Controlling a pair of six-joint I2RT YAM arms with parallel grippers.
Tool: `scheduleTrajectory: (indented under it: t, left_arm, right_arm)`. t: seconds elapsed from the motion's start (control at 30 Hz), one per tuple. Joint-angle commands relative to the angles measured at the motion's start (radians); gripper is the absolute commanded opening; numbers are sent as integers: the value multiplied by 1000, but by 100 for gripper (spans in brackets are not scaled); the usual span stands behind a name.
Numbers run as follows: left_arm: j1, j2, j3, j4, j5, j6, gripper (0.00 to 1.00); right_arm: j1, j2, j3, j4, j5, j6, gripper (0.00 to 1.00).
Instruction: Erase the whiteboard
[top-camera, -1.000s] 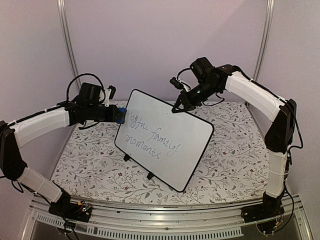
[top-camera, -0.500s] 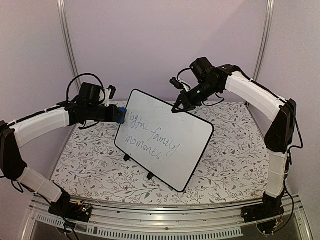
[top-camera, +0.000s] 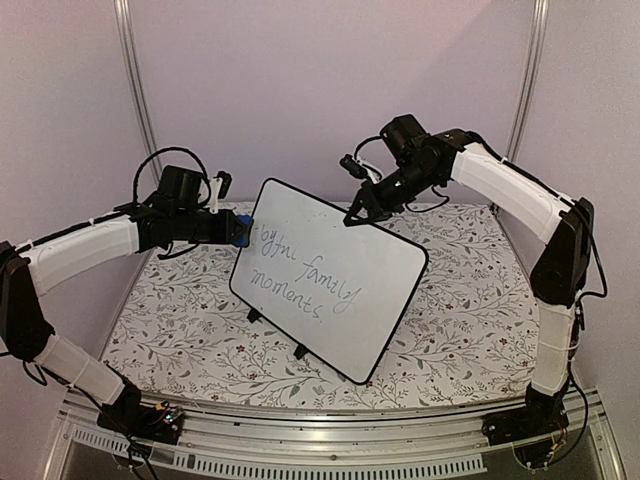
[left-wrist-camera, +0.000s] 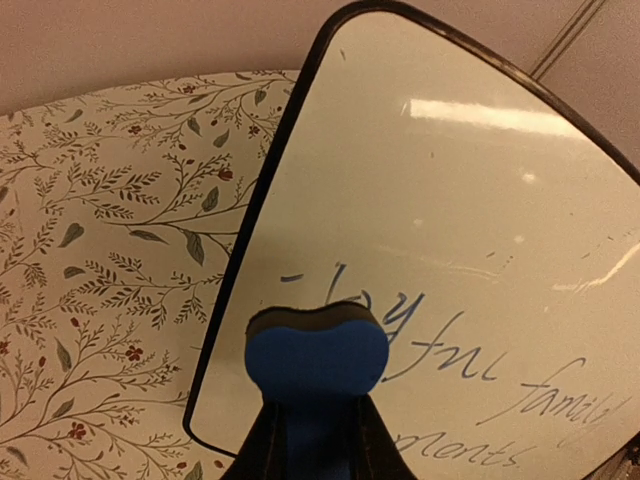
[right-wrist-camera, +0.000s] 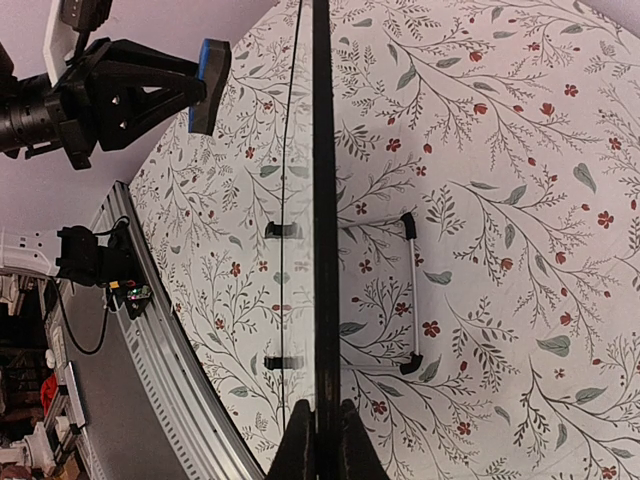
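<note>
On the bench (top-camera: 460, 300), whiteboard (top-camera: 330, 275) is being steadied upright by right pincer (top-camera: 352, 214), closed on its top edge; blue eraser (left-wrist-camera: 316, 356) is being gripped by left pincer (top-camera: 238, 230); flat, even strokes over writing (top-camera: 300, 272) are being advised.

Lilac walls (top-camera: 330, 80) are rising behind the left claw (top-camera: 243, 231) and right claw (top-camera: 352, 216), a floral counter (top-camera: 460, 300) spreading beneath.

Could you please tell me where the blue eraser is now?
The blue eraser is left of centre in the top view, held in the left gripper beside the whiteboard's left edge.
</note>
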Motion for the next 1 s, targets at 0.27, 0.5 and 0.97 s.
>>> scheduleTrajectory:
  t: [0.27, 0.5, 0.97]
  left_arm:
    - [-9, -23, -7, 16, 3, 3, 0]
    - [-9, -22, 14, 4, -5, 12, 0]
    - [-9, 96, 68, 27, 3, 6, 0]
  right_arm:
    - [19, -5, -33, -32, 80, -54, 0]
    - [19, -3, -29, -31, 79, -53, 0]
    - [19, -3, -30, -32, 78, -53, 0]
